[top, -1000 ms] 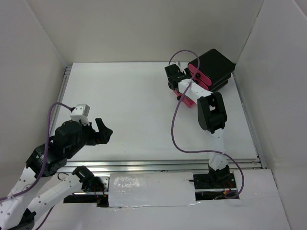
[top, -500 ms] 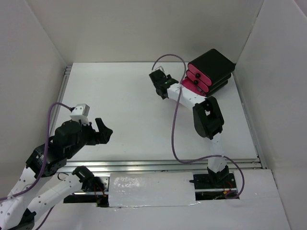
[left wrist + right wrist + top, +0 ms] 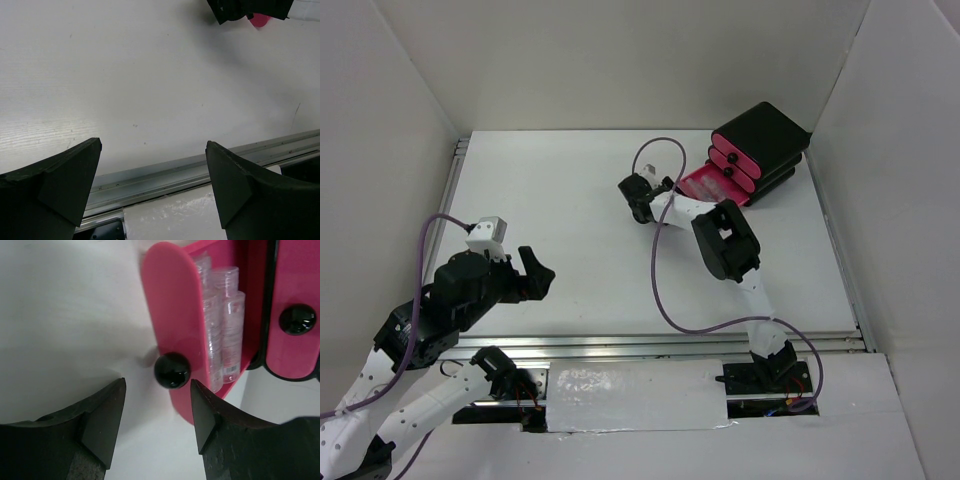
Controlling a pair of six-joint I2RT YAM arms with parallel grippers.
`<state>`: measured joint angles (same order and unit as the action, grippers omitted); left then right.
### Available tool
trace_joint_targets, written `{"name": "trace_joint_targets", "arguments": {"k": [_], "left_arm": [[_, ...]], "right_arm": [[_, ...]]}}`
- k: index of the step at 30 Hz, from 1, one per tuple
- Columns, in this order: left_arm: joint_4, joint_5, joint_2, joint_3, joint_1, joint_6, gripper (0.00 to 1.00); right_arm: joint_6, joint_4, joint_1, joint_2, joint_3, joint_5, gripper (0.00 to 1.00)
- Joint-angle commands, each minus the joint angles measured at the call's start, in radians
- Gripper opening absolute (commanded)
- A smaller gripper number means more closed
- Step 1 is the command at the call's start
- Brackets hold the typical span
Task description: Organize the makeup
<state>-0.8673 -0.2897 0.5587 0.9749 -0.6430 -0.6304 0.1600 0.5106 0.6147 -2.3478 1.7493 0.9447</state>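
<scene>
Top external view: my right fingers [image 3: 639,192] are just beside the black box with three pink drawers [image 3: 768,140], on its left side, above the white tabletop [image 3: 560,200]. My left fingers [image 3: 534,272] hang well apart from the box, far to its left and nearer to my bases.

Right wrist view:
- One open pink drawer [image 3: 170,305] stands out from the box toward my right fingers.
- Its round black knob [image 3: 171,370] sits in line with the gap between the two fingers, just past their tips.
- My right fingers are spread and do not touch the knob.
- The clear plastic vials [image 3: 222,325] lie side by side inside the open drawer, directly behind its front panel. Their clear caps point away from the knob end.
- I cannot tell the exact number of vials, because the front panel hides part of them.
- A closed pink drawer front [image 3: 295,350] with its own black knob [image 3: 297,319] is seated in the box next to the open drawer.

Left wrist view:
- My left fingers are spread wide above the tabletop.
- An aluminium rail [image 3: 200,167] runs across below them.
- A corner of pink shows at the upper edge of this view, in the direction of the box.
</scene>
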Motion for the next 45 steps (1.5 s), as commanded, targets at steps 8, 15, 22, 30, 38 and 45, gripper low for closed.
{"name": "trace_joint_targets", "arguments": {"k": [8, 15, 22, 30, 38, 45], "left_arm": [[0.034, 0.001, -0.022, -0.008, -0.001, 0.017, 0.99], [0.034, 0.003, -0.033, -0.008, -0.001, 0.017, 0.99], [0.036, 0.004, -0.034, -0.01, -0.001, 0.017, 0.99], [0.036, 0.006, -0.033, -0.01, -0.001, 0.018, 0.99], [0.036, 0.004, -0.033, -0.008, -0.003, 0.017, 0.99], [0.034, 0.006, -0.033, -0.008, -0.003, 0.018, 0.99]], "right_arm": [[0.016, 0.042, -0.015, -0.1, 0.16, 0.092, 0.63], [-0.036, 0.166, -0.038, -0.097, 0.222, 0.026, 0.59], [-0.083, 0.229, -0.062, -0.07, 0.185, 0.028, 0.58], [-0.085, 0.181, -0.082, -0.034, 0.105, 0.042, 0.42], [-0.073, 0.151, -0.086, -0.013, 0.11, 0.068, 0.24], [-0.056, 0.114, -0.108, 0.025, 0.104, 0.071, 0.23]]}}
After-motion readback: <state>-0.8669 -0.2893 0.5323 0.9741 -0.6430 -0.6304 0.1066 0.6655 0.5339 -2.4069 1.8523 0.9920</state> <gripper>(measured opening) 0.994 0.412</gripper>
